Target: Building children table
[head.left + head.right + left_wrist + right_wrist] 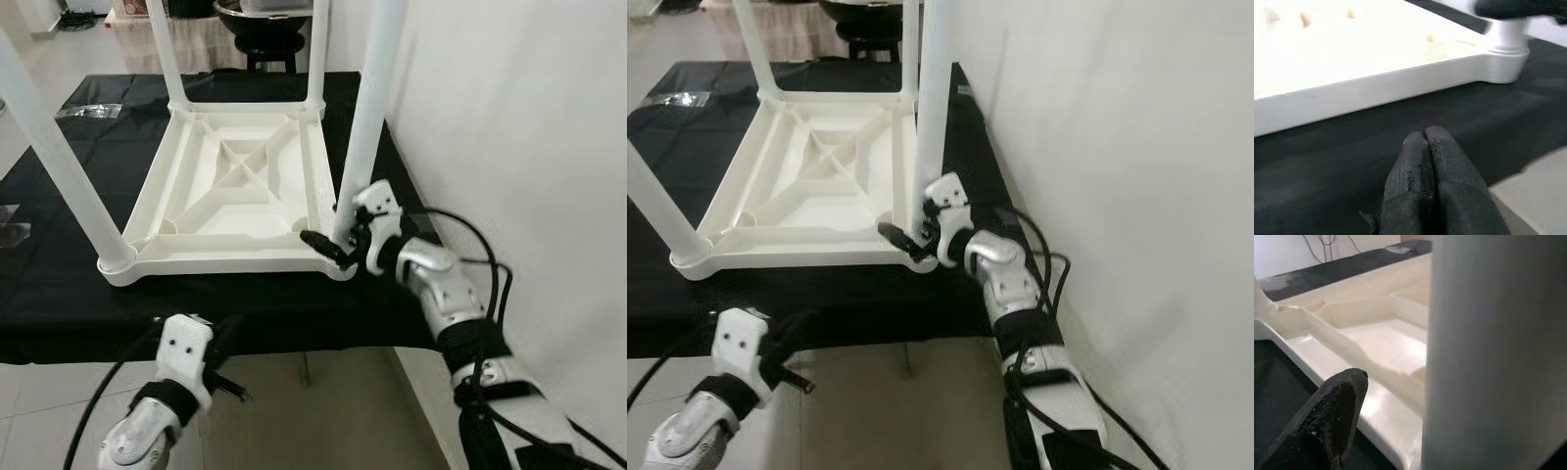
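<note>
The right claw point(338, 245) is open around the bottom of the near right leg point(367, 117) of the upside-down white table point(235, 186) on the black desk point(59, 284). It should hold the leg straight and push down. The left claw point(1430, 171) is shut, holding nothing

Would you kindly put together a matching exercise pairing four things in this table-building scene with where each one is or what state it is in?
Things:
1. white table top
2. near-right table leg
3. left gripper
4. black cloth

States or places:
A. fingers pressed together, low at the near edge of the work surface
B. lies upside down with its ribbed underside facing up
C. stands upright with the right gripper at its base
D. covers the work surface under the furniture

Pairs: 1-B, 2-C, 3-A, 4-D
</note>
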### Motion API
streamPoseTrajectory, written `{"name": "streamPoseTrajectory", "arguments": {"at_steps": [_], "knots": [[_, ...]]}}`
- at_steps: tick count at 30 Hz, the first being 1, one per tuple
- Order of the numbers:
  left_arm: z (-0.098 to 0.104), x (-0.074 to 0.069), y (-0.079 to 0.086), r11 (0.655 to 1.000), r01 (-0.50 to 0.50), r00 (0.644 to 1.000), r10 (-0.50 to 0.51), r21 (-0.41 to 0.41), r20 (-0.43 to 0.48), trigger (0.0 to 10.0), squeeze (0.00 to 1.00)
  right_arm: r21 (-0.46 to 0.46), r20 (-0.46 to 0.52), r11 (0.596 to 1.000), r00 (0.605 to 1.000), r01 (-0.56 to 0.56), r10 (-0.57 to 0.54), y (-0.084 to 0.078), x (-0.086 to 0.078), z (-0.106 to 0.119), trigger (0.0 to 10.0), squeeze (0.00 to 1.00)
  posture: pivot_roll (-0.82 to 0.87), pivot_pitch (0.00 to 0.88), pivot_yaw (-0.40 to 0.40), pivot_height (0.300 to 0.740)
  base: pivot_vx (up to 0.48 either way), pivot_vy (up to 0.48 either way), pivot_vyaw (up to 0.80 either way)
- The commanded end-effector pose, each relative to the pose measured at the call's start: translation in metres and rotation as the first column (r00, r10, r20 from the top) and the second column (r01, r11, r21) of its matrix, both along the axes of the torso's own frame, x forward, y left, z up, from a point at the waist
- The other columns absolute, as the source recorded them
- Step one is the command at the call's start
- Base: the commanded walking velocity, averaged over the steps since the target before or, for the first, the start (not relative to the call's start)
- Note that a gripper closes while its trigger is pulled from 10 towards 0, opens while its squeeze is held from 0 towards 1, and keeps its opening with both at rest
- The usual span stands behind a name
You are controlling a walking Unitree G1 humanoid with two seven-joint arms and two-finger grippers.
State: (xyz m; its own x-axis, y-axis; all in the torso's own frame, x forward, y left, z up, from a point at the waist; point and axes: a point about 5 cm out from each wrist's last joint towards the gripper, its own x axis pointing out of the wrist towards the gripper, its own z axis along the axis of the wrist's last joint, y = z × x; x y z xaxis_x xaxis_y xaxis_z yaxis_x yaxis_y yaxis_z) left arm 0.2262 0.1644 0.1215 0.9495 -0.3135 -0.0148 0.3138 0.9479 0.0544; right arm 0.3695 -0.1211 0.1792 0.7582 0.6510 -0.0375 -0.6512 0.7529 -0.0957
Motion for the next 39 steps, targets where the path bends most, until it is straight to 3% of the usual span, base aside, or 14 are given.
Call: {"name": "streamPoseTrajectory", "arguments": {"at_steps": [1, 2, 3, 5, 8, 12, 15, 18, 25, 31, 34, 35, 39], "knots": [[-0.001, 0.001, 0.01, 0.998, -0.065, 0.998, 0.065, 0.018, 0.0, 10.0, 0.0, 0.024, -0.038, 0.999, 0.999, 0.034, -0.033, -0.001, -0.007, -0.012, 10.0, 0.0, 0.03, 0.108, -0.047, 0.74, 0.0, 0.0, 0.0], [-0.001, 0.003, 0.019, 0.992, -0.118, 0.993, 0.118, 0.036, 0.009, 10.0, 0.0, 0.046, -0.049, 0.993, 0.993, 0.105, -0.103, -0.008, -0.016, -0.023, 10.0, 0.0, 0.01, 0.099, -0.032, 0.74, 0.0, 0.0, 0.0], [-0.001, 0.003, 0.019, 0.992, -0.118, 0.993, 0.118, 0.036, 0.009, 10.0, 0.0, 0.046, -0.049, 0.993, 0.993, 0.105, -0.103, -0.008, -0.016, -0.023, 10.0, 0.0, 0.01, 0.099, -0.032, 0.74, 0.0, 0.0, 0.0], [-0.001, 0.008, 0.027, 0.984, -0.168, 0.986, 0.167, 0.056, 0.017, 10.0, 0.0, 0.052, -0.053, 0.965, 0.966, 0.256, -0.254, -0.021, -0.03, -0.034, 10.0, 0.0, -0.02, 0.092, -0.015, 0.74, 0.0, 0.0, 0.0], [-0.003, 0.012, 0.027, 0.982, -0.181, 0.983, 0.181, 0.061, 0.007, 10.0, 0.0, 0.028, -0.059, 0.941, 0.94, 0.337, -0.335, -0.025, -0.04, -0.042, 10.0, 0.0, -0.02, 0.086, -0.011, 0.74, 0.0, 0.0, 0.0], [-0.004, 0.013, 0.027, 0.98, -0.188, 0.982, 0.188, 0.064, 0.002, 10.0, 0.0, 0.019, -0.071, 0.94, 0.938, 0.341, -0.338, -0.021, -0.046, -0.046, 10.0, 0.0, -0.02, 0.083, -0.007, 0.74, 0.0, 0.0, 0.0], [-0.005, 0.014, 0.028, 0.975, -0.206, 0.978, 0.206, 0.079, -0.004, 10.0, 0.0, 0.006, -0.082, 0.952, 0.949, 0.305, -0.304, -0.009, -0.053, -0.051, 10.0, 0.0, -0.02, 0.079, -0.004, 0.74, 0.0, 0.405, 0.0], [-0.007, 0.013, 0.027, 0.972, -0.215, 0.976, 0.217, 0.094, -0.011, 10.0, 0.0, -0.015, -0.062, 0.949, 0.947, 0.315, -0.316, -0.004, -0.048, -0.048, 10.0, 0.0, -0.01, 0.074, -0.005, 0.74, 0.0, 0.48, 0.0], [-0.006, 0.013, 0.026, 0.969, -0.228, 0.973, 0.229, 0.092, 0.001, 10.0, 0.0, -0.048, -0.041, 0.918, 0.918, 0.393, -0.395, -0.012, -0.035, -0.041, 10.0, 0.0, 0.0, 0.072, -0.006, 0.74, 0.0, 0.137, 0.0], [-0.007, 0.013, 0.023, 0.97, -0.218, 0.976, 0.219, 0.103, 0.007, 10.0, 0.0, -0.056, -0.059, 0.828, 0.826, 0.558, -0.56, -0.029, -0.019, -0.029, 10.0, 0.0, 0.01, 0.074, -0.006, 0.74, 0.0, 0.0, 0.0], [-0.007, 0.013, 0.023, 0.971, -0.216, 0.976, 0.217, 0.103, 0.005, 10.0, 0.0, -0.049, -0.059, 0.826, 0.824, 0.562, -0.564, -0.027, -0.017, -0.027, 10.0, 0.0, 0.01, 0.074, -0.006, 0.74, 0.0, 0.0, 0.0], [-0.008, 0.012, 0.023, 0.971, -0.216, 0.976, 0.217, 0.106, 0.002, 10.0, 0.0, -0.04, -0.059, 0.837, 0.835, 0.545, -0.547, -0.017, -0.015, -0.025, 10.0, 0.0, 0.01, 0.076, -0.007, 0.74, 0.0, 0.0, 0.0], [-0.008, 0.012, 0.022, 0.971, -0.214, 0.976, 0.216, 0.107, 0.0, 10.0, 0.0, -0.035, -0.065, 0.855, 0.853, 0.517, -0.518, -0.008, -0.015, -0.026, 10.0, 0.0, 0.02, 0.077, -0.01, 0.74, 0.0, 0.0, 0.0]]}}
